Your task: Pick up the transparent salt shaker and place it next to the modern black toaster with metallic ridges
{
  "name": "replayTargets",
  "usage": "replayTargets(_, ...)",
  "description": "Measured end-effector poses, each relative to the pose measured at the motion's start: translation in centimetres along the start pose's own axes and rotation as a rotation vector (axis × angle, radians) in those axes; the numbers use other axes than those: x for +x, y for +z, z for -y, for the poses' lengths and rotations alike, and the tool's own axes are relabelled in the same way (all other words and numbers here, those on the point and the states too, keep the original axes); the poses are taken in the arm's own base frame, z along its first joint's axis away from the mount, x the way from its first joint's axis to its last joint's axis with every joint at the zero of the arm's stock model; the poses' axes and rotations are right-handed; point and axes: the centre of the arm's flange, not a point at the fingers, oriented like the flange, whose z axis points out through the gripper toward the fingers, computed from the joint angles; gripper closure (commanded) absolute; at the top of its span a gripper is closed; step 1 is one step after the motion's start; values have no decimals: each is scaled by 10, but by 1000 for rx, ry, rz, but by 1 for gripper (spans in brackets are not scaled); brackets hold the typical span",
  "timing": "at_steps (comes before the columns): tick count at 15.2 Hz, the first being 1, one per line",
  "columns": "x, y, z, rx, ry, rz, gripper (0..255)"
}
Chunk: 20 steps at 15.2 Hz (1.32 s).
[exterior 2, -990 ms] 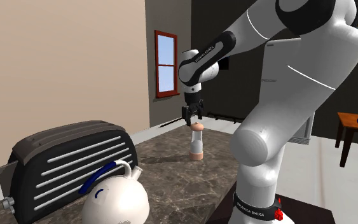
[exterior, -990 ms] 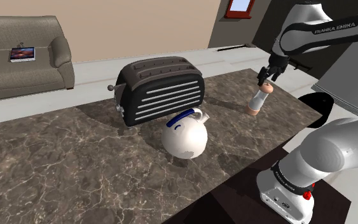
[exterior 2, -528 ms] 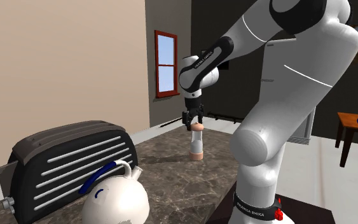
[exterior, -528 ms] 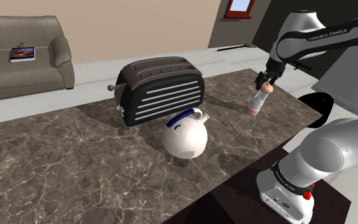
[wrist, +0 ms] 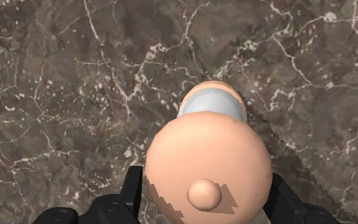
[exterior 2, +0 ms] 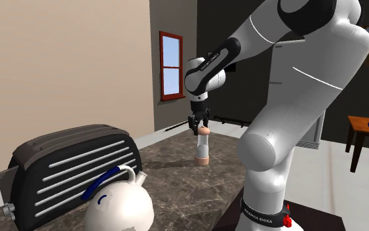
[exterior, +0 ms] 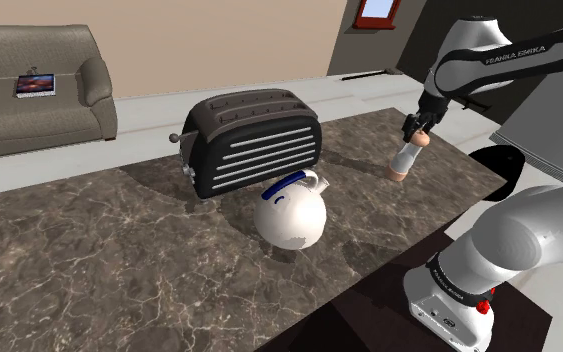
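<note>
Beside toaster [exterior: 254, 140], white kettle [exterior: 289, 215]; shaker [exterior: 403, 160] well apart, under claw [exterior: 416, 130].

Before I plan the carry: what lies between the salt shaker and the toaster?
In the shoulder view, bare marble counter lies between salt shaker and toaster; the white kettle sits off that line, nearer the camera.

Gripper [exterior 2: 200, 123] down on shaker [exterior 2: 202, 148] cap, fingers pinching either side. Shaker upright on dark marble counter [exterior 2: 176, 176], well apart from black toaster [exterior 2: 65, 167]. White kettle [exterior 2: 120, 207] just beside toaster, blue handle. Window [exterior 2: 171, 65] behind.
</note>
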Motion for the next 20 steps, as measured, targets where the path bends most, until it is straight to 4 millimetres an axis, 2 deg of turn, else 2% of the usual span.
replayTargets(7,0,-2,0,0,0,0,255)
replayTargets(20,0,-68,-10,0,0,0,255)
